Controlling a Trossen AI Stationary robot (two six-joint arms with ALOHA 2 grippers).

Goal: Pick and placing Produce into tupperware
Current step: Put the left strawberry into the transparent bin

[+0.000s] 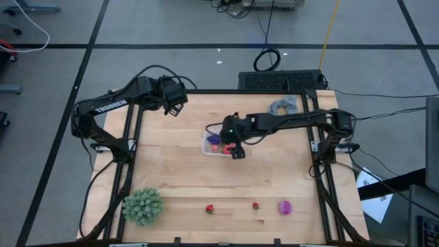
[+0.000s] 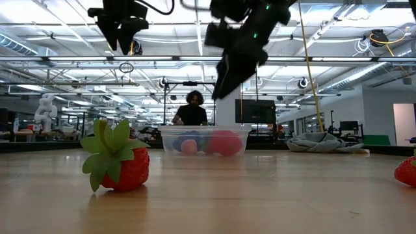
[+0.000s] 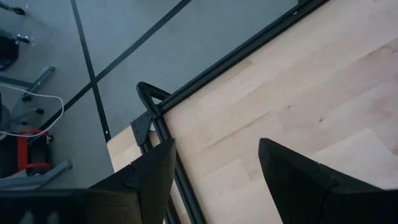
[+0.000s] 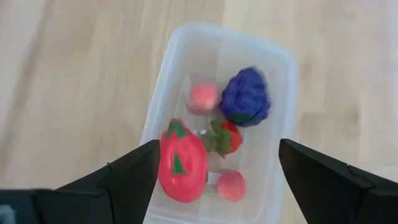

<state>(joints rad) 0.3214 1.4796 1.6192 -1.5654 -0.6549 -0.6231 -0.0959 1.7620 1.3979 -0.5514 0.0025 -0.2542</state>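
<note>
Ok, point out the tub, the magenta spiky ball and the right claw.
tub (image 4: 283, 81): right wrist view, on its clear side wall beside the purple fruit.
magenta spiky ball (image 1: 285, 206): high view, on the ball's middle, near the table's front edge.
right claw (image 4: 217, 165): right wrist view, midway between its open fingertips, above the tub.

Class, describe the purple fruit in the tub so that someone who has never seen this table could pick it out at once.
Start at the clear tupperware mid-table, right below the right gripper, whose fingers are spread open. Inside, the purple berry sits beside a small strawberry. It is the only bumpy, dark purple piece; the others are red or pink.
</note>
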